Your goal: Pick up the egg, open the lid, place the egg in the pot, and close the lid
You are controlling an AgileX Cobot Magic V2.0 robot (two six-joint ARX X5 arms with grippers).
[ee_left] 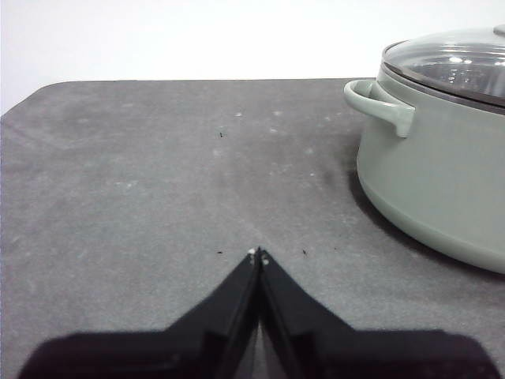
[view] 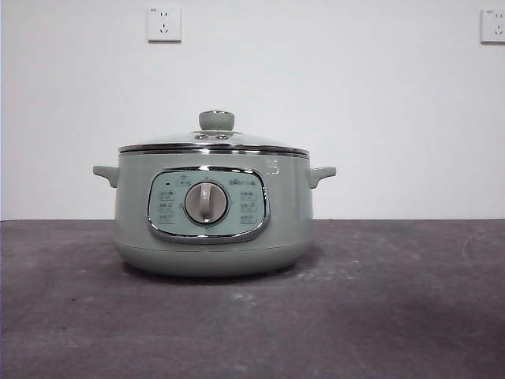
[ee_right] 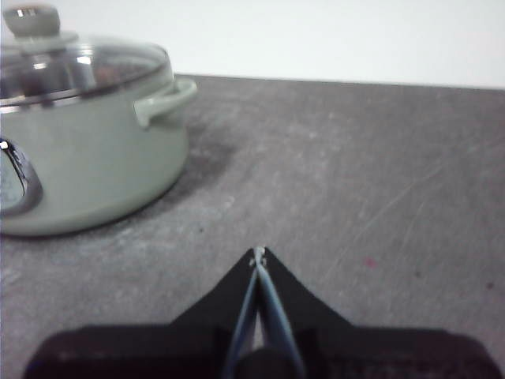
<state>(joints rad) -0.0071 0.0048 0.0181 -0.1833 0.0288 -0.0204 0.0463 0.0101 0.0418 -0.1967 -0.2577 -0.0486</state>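
Note:
The pale green pot (view: 213, 229) stands in the middle of the dark table with its grey dial (view: 206, 203) facing the front view. The glass lid (view: 213, 144) rests shut on it, pale-green knob (view: 216, 120) on top. The egg is out of view in every frame. My left gripper (ee_left: 258, 255) is shut with nothing in it, over bare table beside one side handle (ee_left: 379, 106) of the pot (ee_left: 442, 174). Beside the opposite handle (ee_right: 166, 99) of the pot (ee_right: 87, 158), my right gripper (ee_right: 258, 253) is shut and holds nothing. The lid (ee_right: 79, 67) shows there too.
A white wall with two sockets (view: 164, 24) (view: 493, 25) stands behind the table. The dark grey table top (view: 394, 300) stretches on both sides of the pot. Its far edge (ee_left: 197, 80) shows in the left wrist view.

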